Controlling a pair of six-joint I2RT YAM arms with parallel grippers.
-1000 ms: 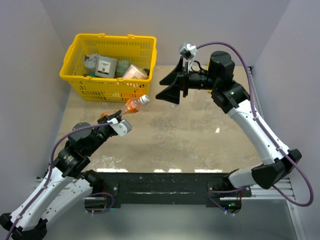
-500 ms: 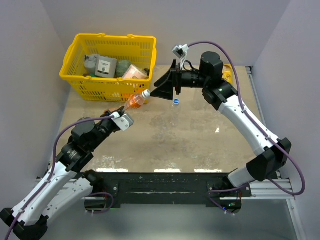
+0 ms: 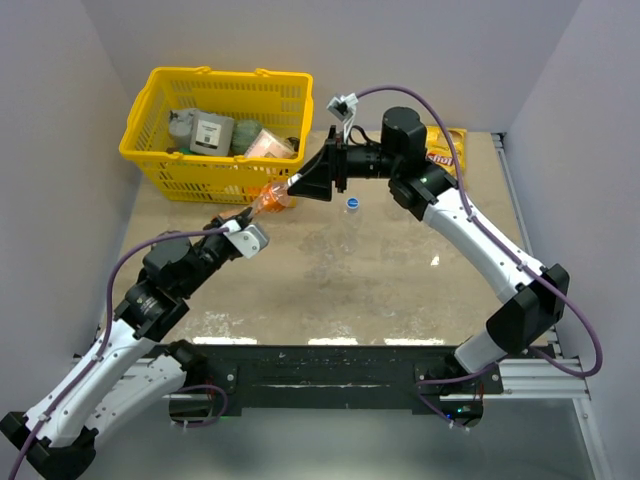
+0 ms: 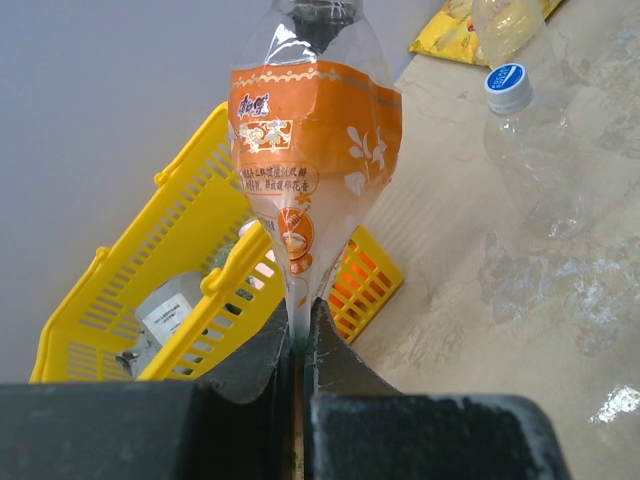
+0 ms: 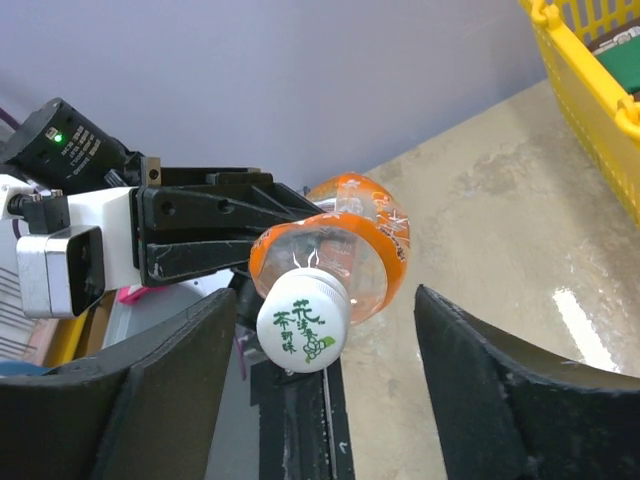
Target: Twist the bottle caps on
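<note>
Top external: note right gripper [image 3: 300, 187] shifted left since the earlier frame, now drawn up to the neck of the orange bottle [image 3: 268, 203] and partly hiding its cap. Note left gripper [image 3: 243, 222] carrying that bottle, tilted, above the table [image 3: 400, 280] beside the yellow basket [image 3: 215, 75]. See clear bottle [image 3: 351, 210] standing nearby.

Left wrist: see left gripper [image 4: 300, 325] clamped tight on the base of the orange bottle [image 4: 315, 130]. See blue cap [image 4: 508, 82] seated on clear bottle [image 4: 530, 150].

Right wrist: see right gripper [image 5: 325, 300] spread wide, fingers [image 5: 150, 390] flanking the white cap [image 5: 302, 323] on the orange bottle [image 5: 350, 235] without touching it.
</note>
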